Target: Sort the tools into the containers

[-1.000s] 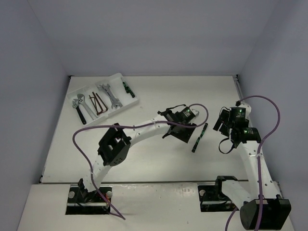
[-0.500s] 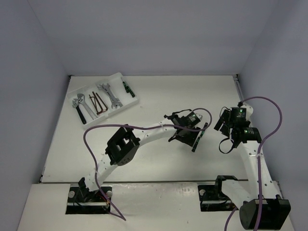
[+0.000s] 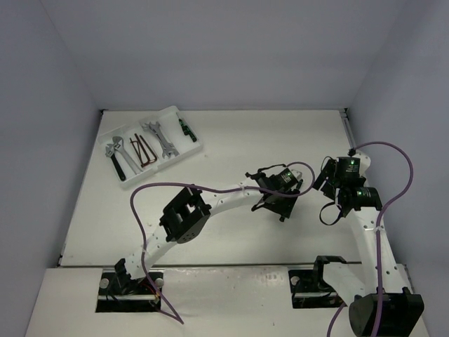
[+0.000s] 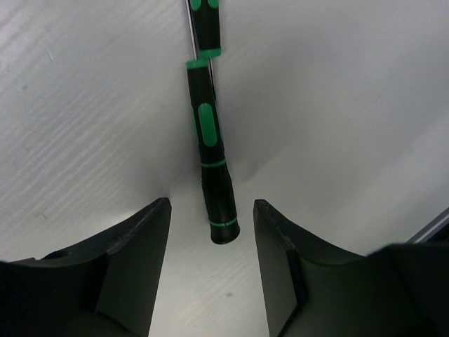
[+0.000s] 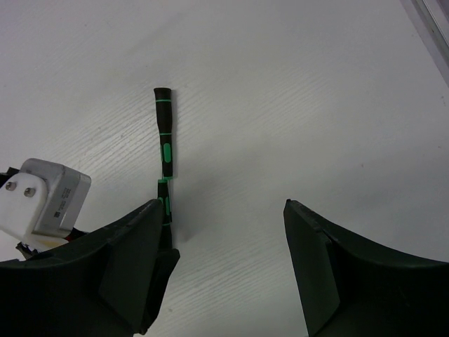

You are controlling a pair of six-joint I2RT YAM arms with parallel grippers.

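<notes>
A black screwdriver with green marks (image 4: 209, 151) lies on the white table. Its butt end sits between the fingertips of my open left gripper (image 4: 210, 210), which touches nothing. A second black-and-green handle (image 4: 207, 24) lies in line just beyond it. Both also show in the right wrist view (image 5: 165, 137), ahead and left of my open, empty right gripper (image 5: 221, 207). In the top view my left gripper (image 3: 286, 202) covers most of the screwdriver, and my right gripper (image 3: 325, 182) hovers just right of it. The white tray (image 3: 193, 151) stands at the far left.
The tray holds adjustable wrenches (image 3: 116, 154), brown hex keys (image 3: 142, 151), silver open-end wrenches (image 3: 160, 137) and a green-marked screwdriver (image 3: 184, 128), each kind in its own compartment. The left arm's white wrist block (image 5: 49, 200) is close to my right gripper. Purple cables loop by both arms.
My left arm has reached further right and down, bringing its open gripper over the screwdriver's near end. The right arm has barely moved.
</notes>
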